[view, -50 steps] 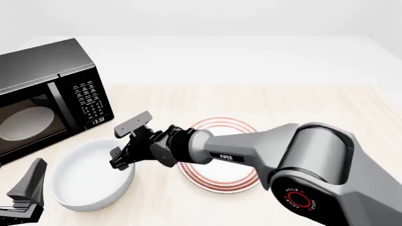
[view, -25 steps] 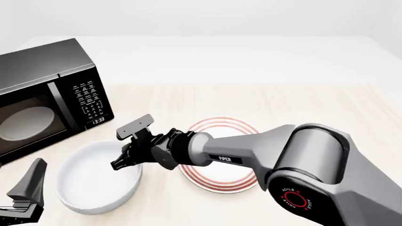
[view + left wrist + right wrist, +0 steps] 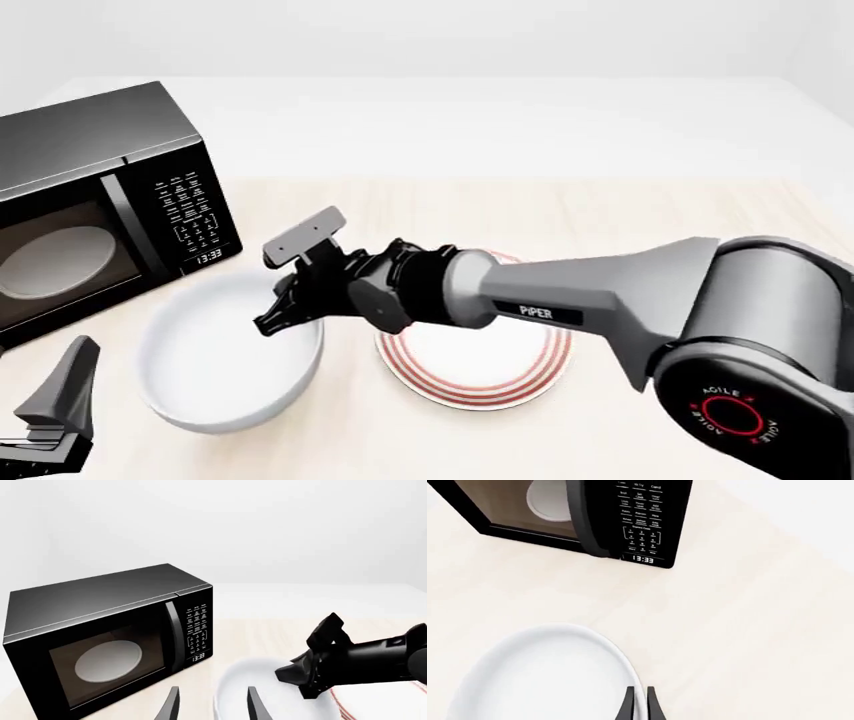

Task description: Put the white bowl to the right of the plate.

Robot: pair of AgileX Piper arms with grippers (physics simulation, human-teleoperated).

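White bowl (image 3: 230, 362) sits lower left, beside plate (image 3: 475, 362); we pinch its near-plate rim with right hand (image 3: 296, 312) closed to carry it across; left hand (image 3: 208, 709) open, idle.

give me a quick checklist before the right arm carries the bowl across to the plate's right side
1. Right gripper shut on the white bowl rim: ok, fingers pinch the rim.
2. Bowl lifted off the table: cannot tell.
3. Table space right of the plate: cannot tell, the right arm hides it.
4. Left gripper out of the path: ok, open, near the bowl, not touching it.
5. Microwave clear of the bowl: ok, apart.
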